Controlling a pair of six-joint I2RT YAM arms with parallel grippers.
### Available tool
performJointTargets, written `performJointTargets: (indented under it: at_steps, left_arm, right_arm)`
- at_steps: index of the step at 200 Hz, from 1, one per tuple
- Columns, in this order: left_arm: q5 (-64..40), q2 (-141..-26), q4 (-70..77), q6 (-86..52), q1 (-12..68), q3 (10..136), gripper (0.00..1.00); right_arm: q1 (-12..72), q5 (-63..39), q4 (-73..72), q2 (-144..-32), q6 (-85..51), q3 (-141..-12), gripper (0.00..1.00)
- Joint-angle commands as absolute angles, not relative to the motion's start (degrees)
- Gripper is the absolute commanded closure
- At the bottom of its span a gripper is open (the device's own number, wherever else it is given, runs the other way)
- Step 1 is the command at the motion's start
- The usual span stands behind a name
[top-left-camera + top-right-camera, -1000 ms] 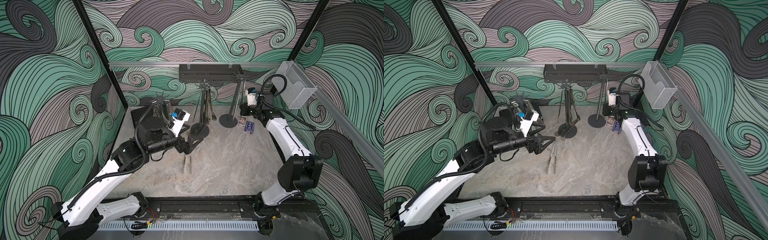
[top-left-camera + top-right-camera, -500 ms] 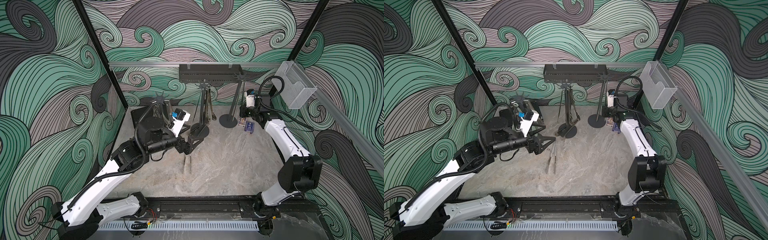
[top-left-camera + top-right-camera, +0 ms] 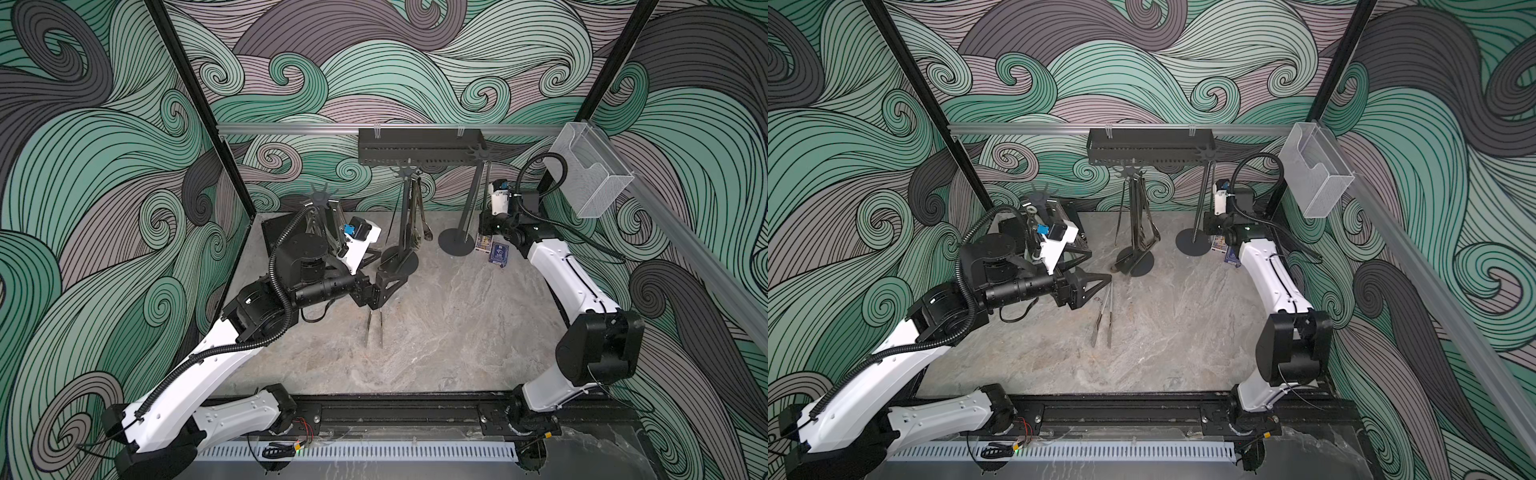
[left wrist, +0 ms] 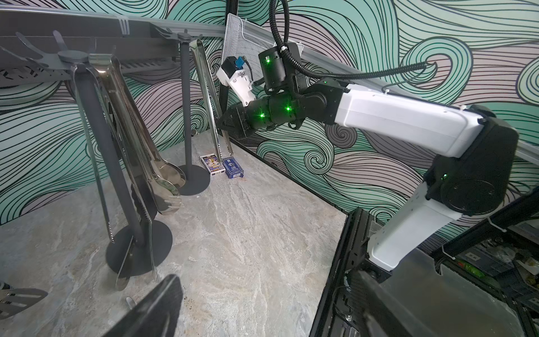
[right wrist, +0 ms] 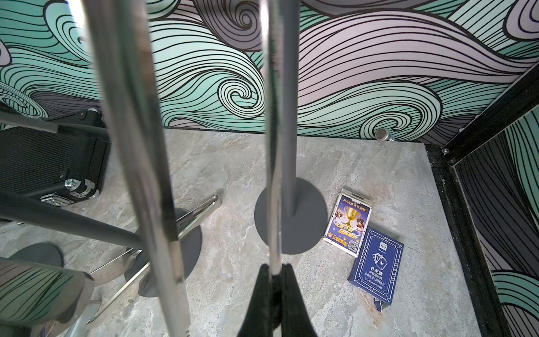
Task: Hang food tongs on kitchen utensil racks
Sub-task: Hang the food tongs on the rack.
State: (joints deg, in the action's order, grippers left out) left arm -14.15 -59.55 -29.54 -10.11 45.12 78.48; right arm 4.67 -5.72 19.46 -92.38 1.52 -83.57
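- Nearest the front, one loose pair of tongs (image 3: 374, 328) lies flat on the stone table (image 3: 457, 332), with its joined end pointing away and its tips slightly parted.
- The left gripper (image 3: 384, 268) hovers high above that joined end — jaws spread wide, nothing between them.
- Just beyond stands the middle rack (image 3: 403, 224). Several hanging tongs (image 4: 140, 151) drop from its crown toward the disc foot.
- Farther back, to the right, is the right rack (image 3: 473, 195). The right gripper (image 5: 275, 277) is pinched tight on one arm of the steel tongs (image 4: 210, 102), whose top is up at the crown (hooked or not, I cannot tell).
- Two card packs (image 5: 348, 221) lie just beside that rack's foot.
- The left rack (image 3: 322, 195) stands at the back, half hidden by the left arm.
- A slotted shelf (image 3: 419, 145) hangs on the back rail.
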Motion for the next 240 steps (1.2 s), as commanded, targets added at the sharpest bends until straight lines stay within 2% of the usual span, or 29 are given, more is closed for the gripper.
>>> performJointTargets:
  at_steps: [1,95,163,240]
  left_arm:
    - [-14.8,-59.5,-28.18,-10.15,44.82,78.29,0.09]
    - [-14.89,-59.15,-28.11,-9.82,44.8,77.96,0.09]
    - [-14.78,-58.56,-28.55,-10.02,44.82,77.74,0.1]
    - [-14.57,-58.36,-30.24,-11.13,44.82,77.8,0.09]
  right_arm:
    - [5.09,-4.66,20.92,-92.99,1.82,-83.76,0.95]
    - [5.1,-5.26,20.87,-93.69,1.82,-84.4,0.88]
    - [5.02,-5.48,21.0,-93.43,1.91,-84.54,0.74]
    - [5.01,-5.76,21.51,-92.12,1.54,-84.28,0.73]
